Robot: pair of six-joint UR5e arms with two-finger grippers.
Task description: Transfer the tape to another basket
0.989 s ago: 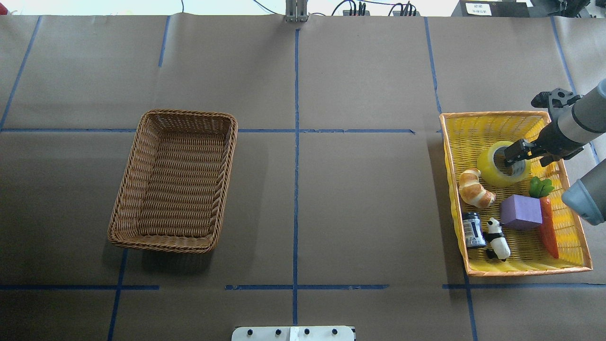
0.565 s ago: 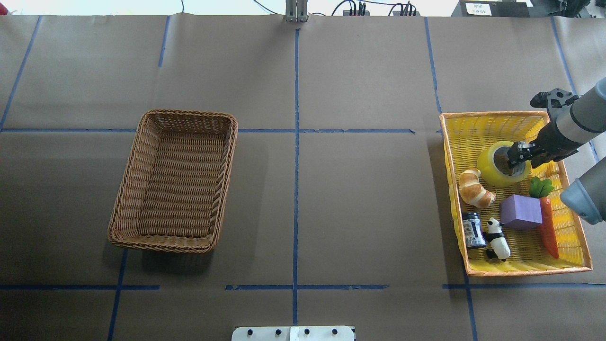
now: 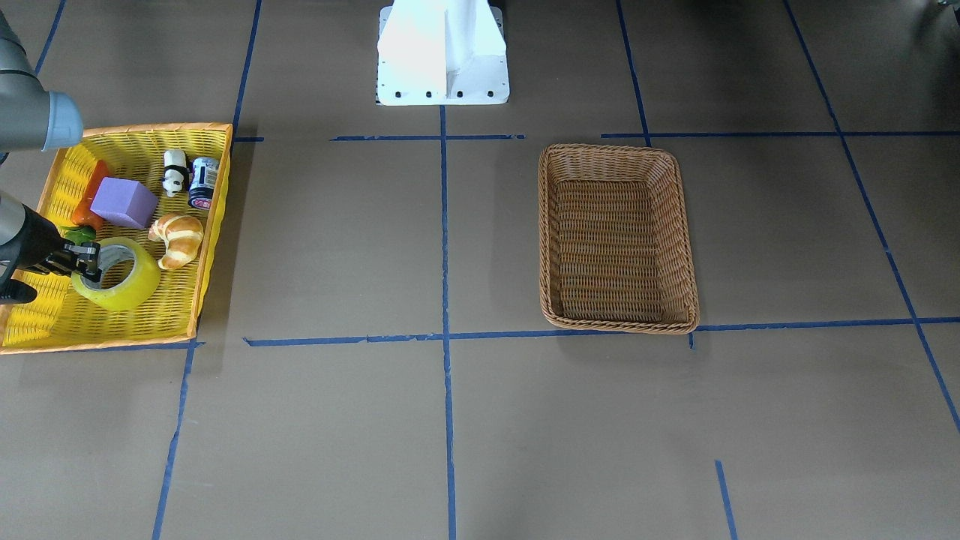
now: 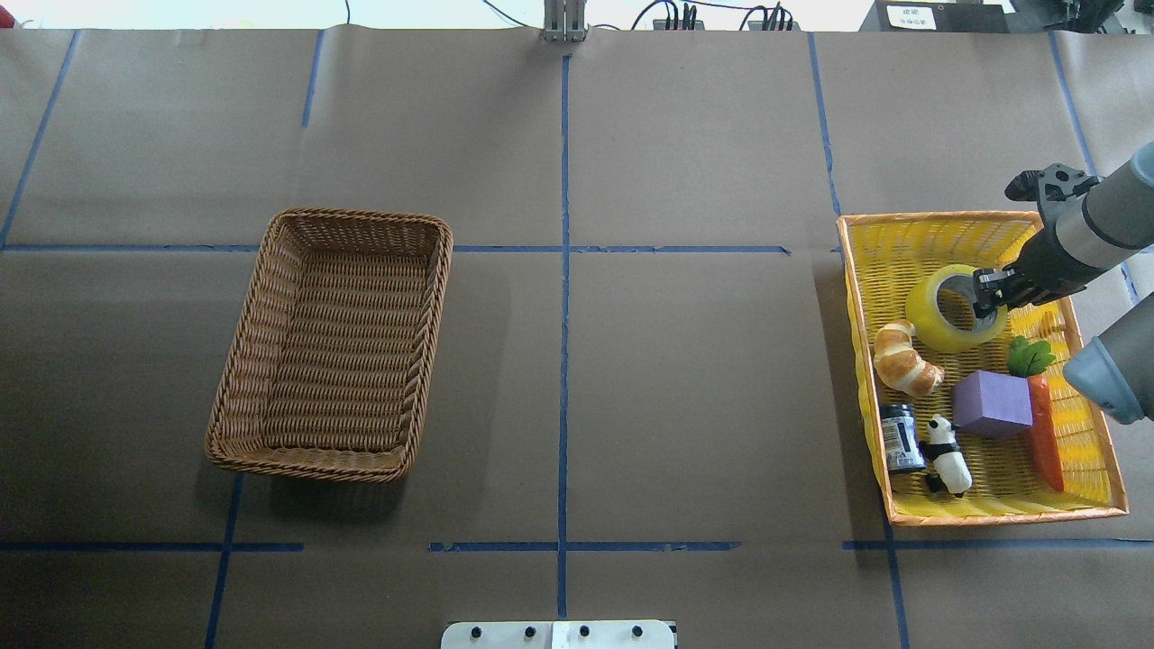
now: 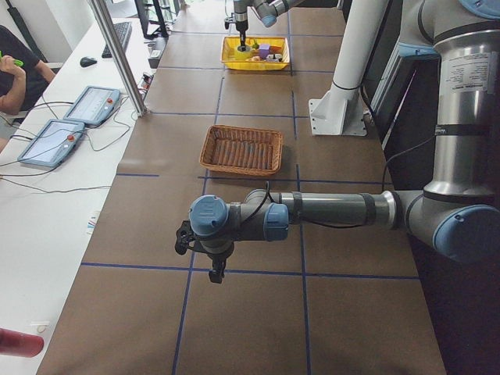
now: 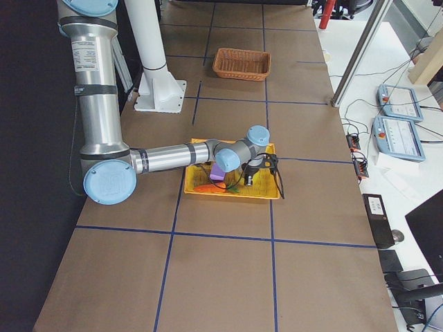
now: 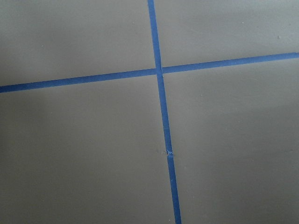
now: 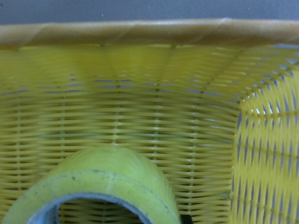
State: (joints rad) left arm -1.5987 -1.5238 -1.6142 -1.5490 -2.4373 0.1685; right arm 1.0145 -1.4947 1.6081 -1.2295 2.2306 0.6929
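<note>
The tape (image 4: 924, 311), a yellow-green roll with a white core, lies in the far part of the yellow tray (image 4: 938, 216). It also shows in the front view (image 3: 124, 289) and fills the bottom of the right wrist view (image 8: 107, 172). My right gripper (image 4: 989, 293) is shut on the roll's right rim, one finger inside the core. The brown wicker basket (image 4: 359, 214) stands empty on the table's left half, far from the tape. My left gripper (image 5: 215, 272) hangs over bare table near the left end; I cannot tell whether it is open or shut.
The yellow tray also holds a croissant (image 4: 904, 361), a purple block (image 4: 992, 403), a carrot (image 4: 1044, 433), a panda figure (image 4: 948, 455) and a small can (image 4: 900, 437). Brown paper with blue tape lines (image 7: 159, 70) covers the table. The robot's white base (image 3: 442, 52) is at the near edge.
My right gripper has closed on the tape's rim and drawn back slightly. The roll has shifted a little toward the tray's far wall and tilted. Nothing else has moved.
</note>
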